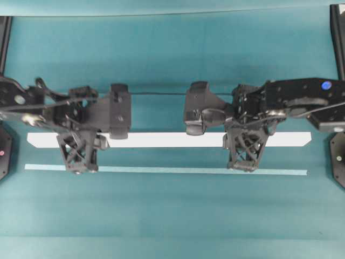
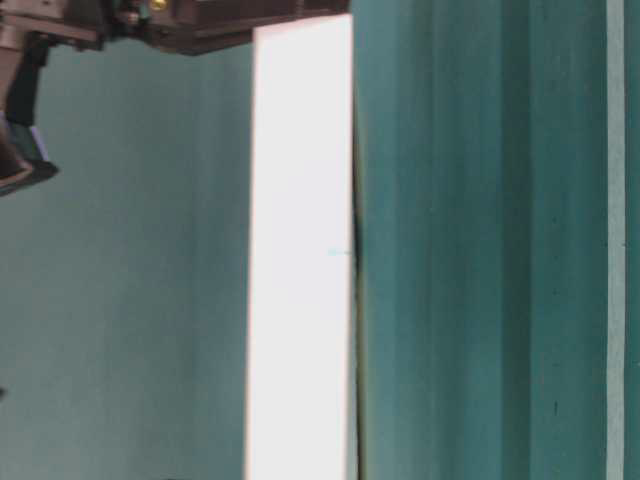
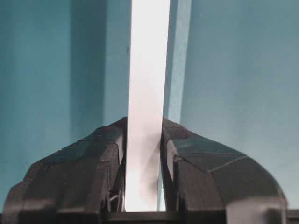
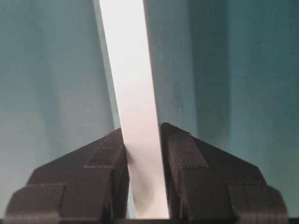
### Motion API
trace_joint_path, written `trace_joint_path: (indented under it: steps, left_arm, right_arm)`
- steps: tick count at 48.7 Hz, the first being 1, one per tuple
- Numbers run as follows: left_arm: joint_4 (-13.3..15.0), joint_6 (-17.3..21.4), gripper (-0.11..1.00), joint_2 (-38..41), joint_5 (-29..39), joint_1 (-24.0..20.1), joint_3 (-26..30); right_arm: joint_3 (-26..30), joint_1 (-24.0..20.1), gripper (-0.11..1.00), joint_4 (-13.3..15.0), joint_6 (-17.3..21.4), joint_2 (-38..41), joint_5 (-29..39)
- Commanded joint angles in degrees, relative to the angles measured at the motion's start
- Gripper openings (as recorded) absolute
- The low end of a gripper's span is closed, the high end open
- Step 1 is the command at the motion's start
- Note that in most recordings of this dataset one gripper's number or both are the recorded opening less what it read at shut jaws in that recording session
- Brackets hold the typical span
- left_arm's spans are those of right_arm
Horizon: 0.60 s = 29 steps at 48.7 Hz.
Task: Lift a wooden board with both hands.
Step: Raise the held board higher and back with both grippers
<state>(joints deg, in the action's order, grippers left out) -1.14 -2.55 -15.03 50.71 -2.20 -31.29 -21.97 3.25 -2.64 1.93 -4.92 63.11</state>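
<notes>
The wooden board (image 1: 161, 140) is a long white plank lying left to right across the teal table. My left gripper (image 1: 80, 167) is shut on it near its left end, and my right gripper (image 1: 242, 164) is shut on it near its right end. In the left wrist view the board (image 3: 147, 70) runs straight out between the black fingers (image 3: 93, 158) of the gripper (image 3: 144, 123). In the right wrist view the board (image 4: 128, 70) is pinched the same way by the gripper (image 4: 141, 128). At table level the board (image 2: 300, 250) shows a dark shadow line along its right edge.
A thin pale teal strip (image 1: 161, 170) lies on the table parallel to the board, toward the front; it also shows in the table-level view (image 2: 615, 240) and the left wrist view (image 3: 180, 70). Black arm bases (image 1: 338, 162) stand at both side edges.
</notes>
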Motion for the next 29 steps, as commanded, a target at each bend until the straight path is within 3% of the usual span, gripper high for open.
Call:
trace_joint_path:
  steps: [1, 29]
  left_arm:
    - [-0.1, -0.1, 0.17, -1.9, 1.8, -0.4, 3.0]
    - [-0.1, -0.1, 0.17, -3.4, 13.1, -0.4, 12.8]
  right_arm:
    - [2.2, 0.2, 0.21, -0.4, 0.1, -0.7, 2.2]
    - [13.5, 0.2, 0.21, -0.7, 0.4, -1.6, 14.4]
